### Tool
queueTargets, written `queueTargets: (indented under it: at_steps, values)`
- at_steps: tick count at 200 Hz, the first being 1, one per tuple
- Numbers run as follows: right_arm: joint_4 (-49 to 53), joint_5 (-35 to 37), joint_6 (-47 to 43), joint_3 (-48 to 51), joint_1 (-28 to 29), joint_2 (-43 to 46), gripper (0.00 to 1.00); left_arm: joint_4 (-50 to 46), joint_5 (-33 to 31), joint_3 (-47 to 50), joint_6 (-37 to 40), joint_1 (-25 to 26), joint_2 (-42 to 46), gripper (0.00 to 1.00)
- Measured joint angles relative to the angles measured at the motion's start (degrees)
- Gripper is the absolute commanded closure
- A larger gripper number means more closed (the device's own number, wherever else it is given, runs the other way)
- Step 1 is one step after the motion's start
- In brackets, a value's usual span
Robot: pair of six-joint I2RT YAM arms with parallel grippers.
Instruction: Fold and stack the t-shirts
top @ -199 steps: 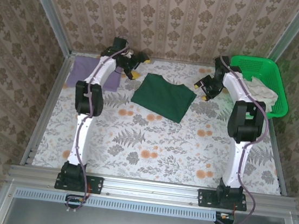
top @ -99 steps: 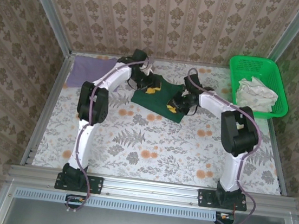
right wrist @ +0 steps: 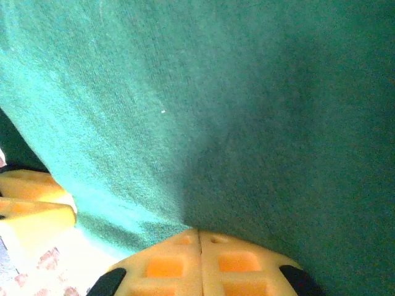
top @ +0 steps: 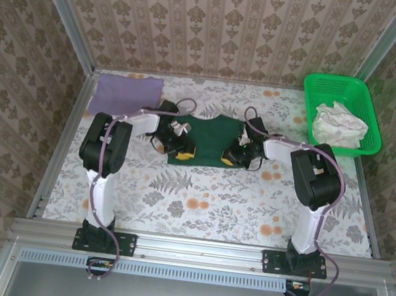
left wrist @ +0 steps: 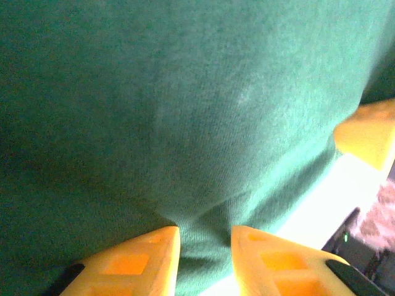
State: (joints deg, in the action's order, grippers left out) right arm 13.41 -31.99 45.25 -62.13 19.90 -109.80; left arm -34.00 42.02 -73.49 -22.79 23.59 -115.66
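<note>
My left hand [left wrist: 205, 233] is part open at the edge of the dark green t-shirt [top: 213, 134]. My right hand [right wrist: 199, 234] is squeezed tight on it.

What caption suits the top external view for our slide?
Right jaws pinch the dark green t-shirt along its near edge; lilac t-shirt lies far left.

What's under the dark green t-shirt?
Floral table cover shows all round the dark green t-shirt. The right gripper pinches its near edge. Anything beneath the cloth is covered.
</note>
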Motion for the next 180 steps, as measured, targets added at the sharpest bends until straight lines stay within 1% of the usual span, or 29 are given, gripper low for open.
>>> queueTargets:
  at_steps: [5, 17, 24, 31, 47, 61, 73, 91, 100, 120, 142, 161, 180]
  values:
    - [0.0, -0.17, -0.85, 1.55, 0.33, 1.16, 0.87, 0.22, 0.37, 2.25, 0.37, 0.26, 1.33, 0.7]
    - [0.44, -0.39, -2.78, 4.98, 1.44, 4.02, 0.84, 0.11, 1.36, 7.8, 1.18, 1.2, 5.16, 0.65]
    - [1.09, -0.48, -3.72, 6.88, 2.12, 5.77, 0.81, -0.5, 1.53, 10.69, 1.62, 1.64, 7.39, 0.64]
    - [1.81, -0.7, -4.72, 8.48, 2.99, 7.48, 0.77, -1.75, 1.44, 13.38, 1.88, 1.95, 9.79, 0.62]
    - [4.13, -1.09, -5.64, 10.99, 4.42, 11.21, 0.68, -5.86, 0.15, 17.35, 2.1, 1.7, 14.56, 0.55]
    - [5.88, -1.49, -6.08, 11.56, 4.57, 13.77, 0.61, -8.83, -1.01, 17.51, 1.88, 0.79, 17.62, 0.48]
    - [6.05, -1.7, -5.99, 11.47, 4.31, 16.02, 0.57, -10.43, -1.95, 16.11, 1.44, -0.5, 19.89, 0.4]
    - [6.14, -2.03, -5.77, 9.53, 3.3, 17.97, 0.51, -11.1, -3.15, 11.43, 0.31, -3.17, 21.57, 0.34]
    - [6.03, -1.84, -5.62, 7.58, 2.34, 17.97, 0.49, -10.84, -3.8, 8.81, 0.17, -4.72, 21.53, 0.32]
    - [6.01, 0.02, -5.9, 2.75, -0.7, 17.07, 0.46, -10.12, -4.76, 3.3, 0.09, -8.44, 19.41, 0.32]
    - [5.92, 3.48, -6.56, -3.08, -4.02, 12.83, 0.45, -8.52, -5.7, -1.25, 0.17, -11.54, 13.6, 0.32]
    - [6.12, 5.86, -8.13, -7.3, -5.88, 7.41, 0.46, -7.87, -6.03, -3.74, 0.59, -12.46, 7.96, 0.33]
    - [7.06, 7.37, -10.75, -11.17, -6.19, 2.03, 0.48, -7.78, -6.1, -5.6, 1.46, -12.5, 3.13, 0.35]
